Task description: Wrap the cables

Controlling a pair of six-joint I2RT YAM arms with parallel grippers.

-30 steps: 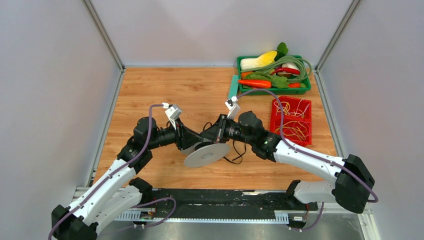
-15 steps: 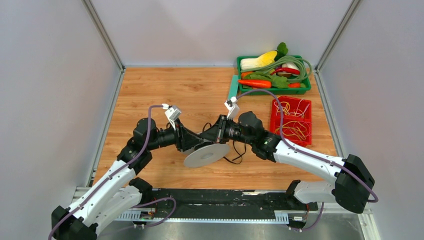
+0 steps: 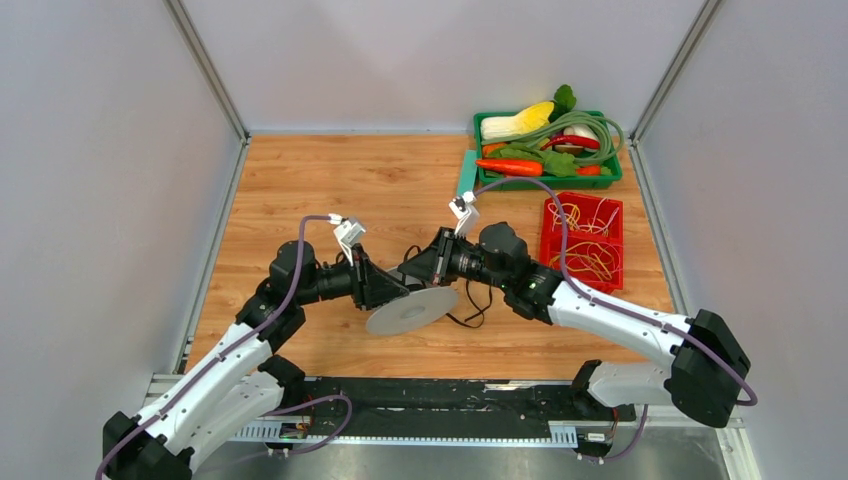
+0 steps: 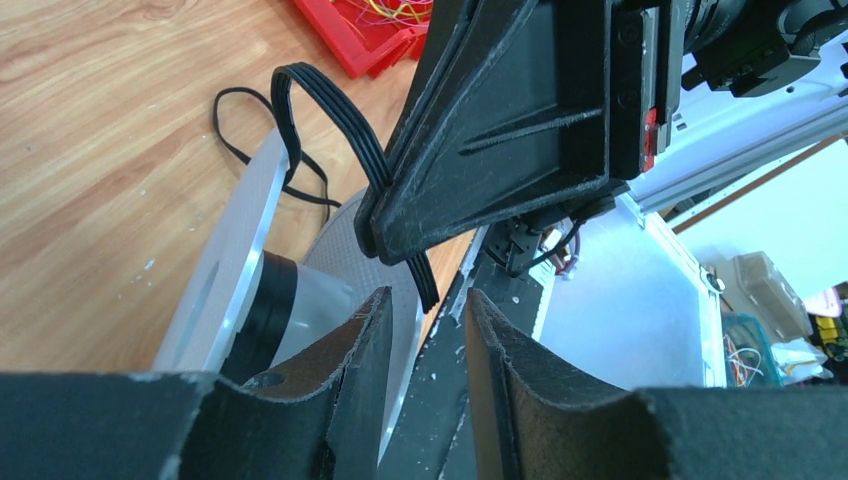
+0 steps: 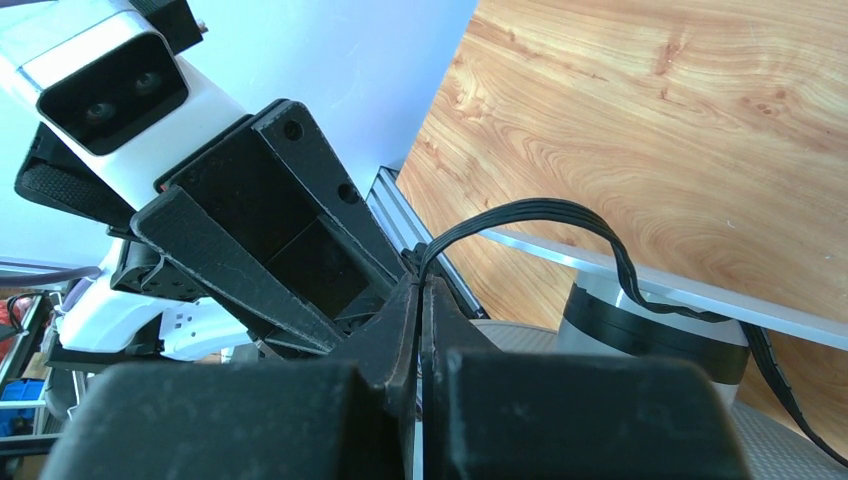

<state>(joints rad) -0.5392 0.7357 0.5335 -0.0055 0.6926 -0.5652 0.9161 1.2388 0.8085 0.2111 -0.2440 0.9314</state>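
The black cable [image 3: 474, 306] is partly wound on a white spool [image 3: 412, 311] in the middle of the table, with a loose loop lying to the spool's right. My right gripper [image 3: 414, 268] is shut on the cable just above the spool. In the right wrist view the cable [image 5: 545, 209] arcs from the shut right gripper [image 5: 422, 286] down to the spool core [image 5: 645, 330]. My left gripper [image 3: 398, 290] is open, facing the right one. In the left wrist view the cable [image 4: 330, 112] hangs from the right gripper [image 4: 480, 140] to the left gripper [image 4: 428, 300].
A green tray [image 3: 612, 178] with toy vegetables and a coiled green hose stands at the back right. A red tray [image 3: 547, 238] of rubber bands stands in front of it. A flat green piece [image 3: 466, 172] lies by the green tray. Grey walls enclose the table.
My left arm has shifted slightly forward and toward the right gripper, bringing its open jaws up to the hanging cable. The right gripper holds still on the cable.
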